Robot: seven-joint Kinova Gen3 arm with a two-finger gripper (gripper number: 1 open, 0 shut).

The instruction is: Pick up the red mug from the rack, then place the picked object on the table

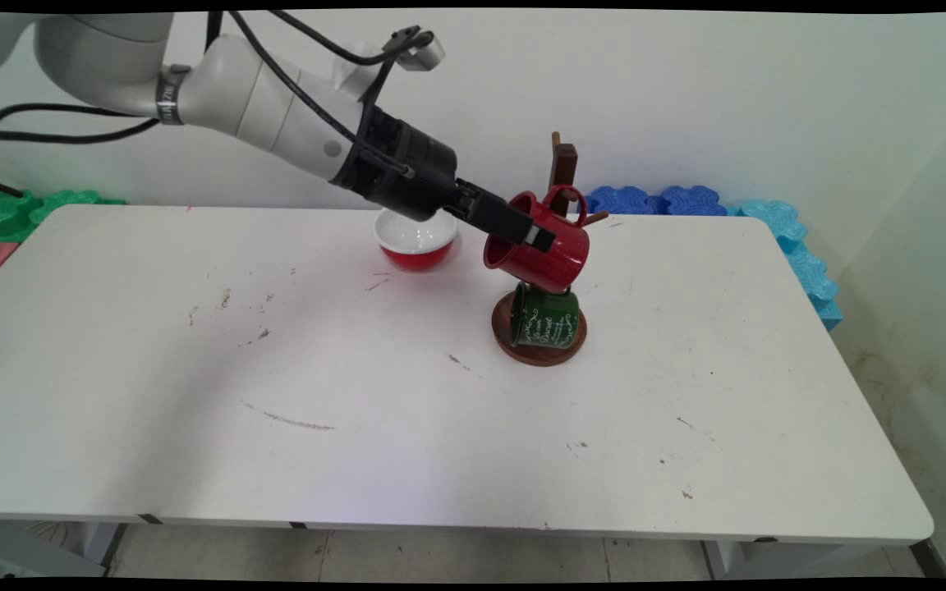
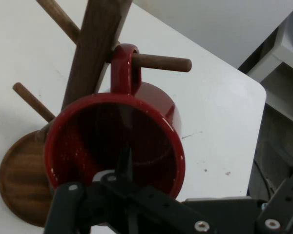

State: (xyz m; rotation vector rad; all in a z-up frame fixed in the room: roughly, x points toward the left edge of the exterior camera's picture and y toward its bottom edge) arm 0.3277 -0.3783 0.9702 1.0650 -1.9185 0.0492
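— What do we hold?
— Our gripper (image 1: 529,233) pinches the red mug's (image 1: 540,246) rim; its handle hangs on the wooden rack's (image 1: 562,168) peg.
— Any writing?
— Below the jaws, white script on the green mug (image 1: 544,318), unreadable. Behind us sits an empty red bowl (image 1: 415,240).

Red mug (image 1: 545,246) hides most of the wooden stand (image 1: 562,168)
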